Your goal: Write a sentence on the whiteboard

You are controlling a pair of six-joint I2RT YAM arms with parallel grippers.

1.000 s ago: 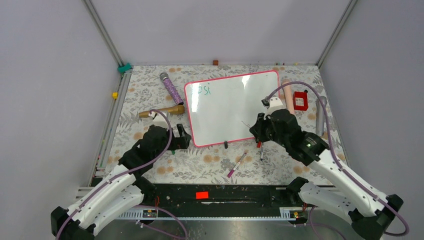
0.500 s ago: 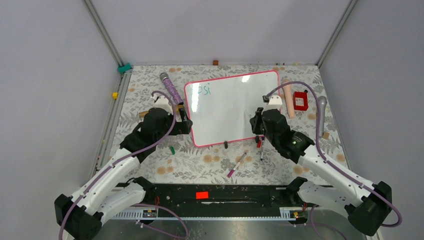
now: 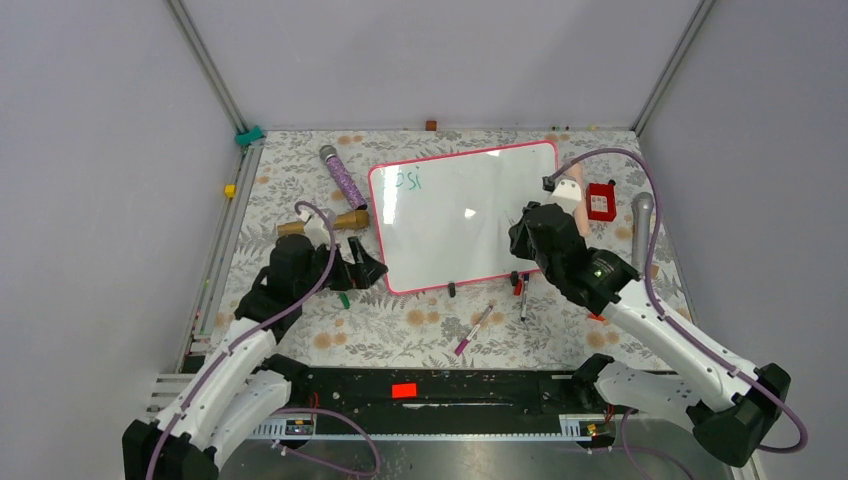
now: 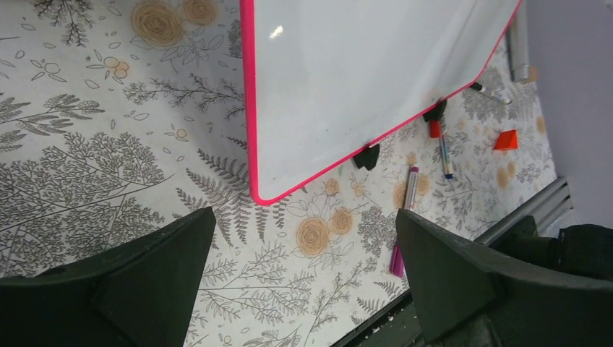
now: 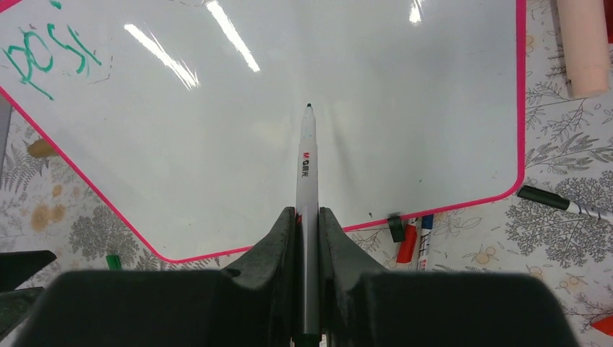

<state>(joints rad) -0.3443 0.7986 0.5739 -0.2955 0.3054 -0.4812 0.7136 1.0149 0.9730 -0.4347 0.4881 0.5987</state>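
**Near edge to far wall.** Your left gripper (image 4: 305,215) hangs with its jaws spread wide and empty over the floral tablecloth (image 3: 290,185), just beside the near-left corner of the whiteboard (image 3: 450,240). Your right gripper (image 5: 307,217) is clamped on a white marker (image 5: 306,159). The marker is uncapped and its tip is over the bare middle of the board — whether it touches, the views do not settle. Done so far: a few green letters (image 5: 43,54) in the board's far-left corner. Left to do: most of the sentence, judging by the blank surface. Spare markers (image 3: 475,328) and caps lie along the near edge of the board — glossy, flat on the cloth. Plain grey walls (image 3: 440,60) close the cell.
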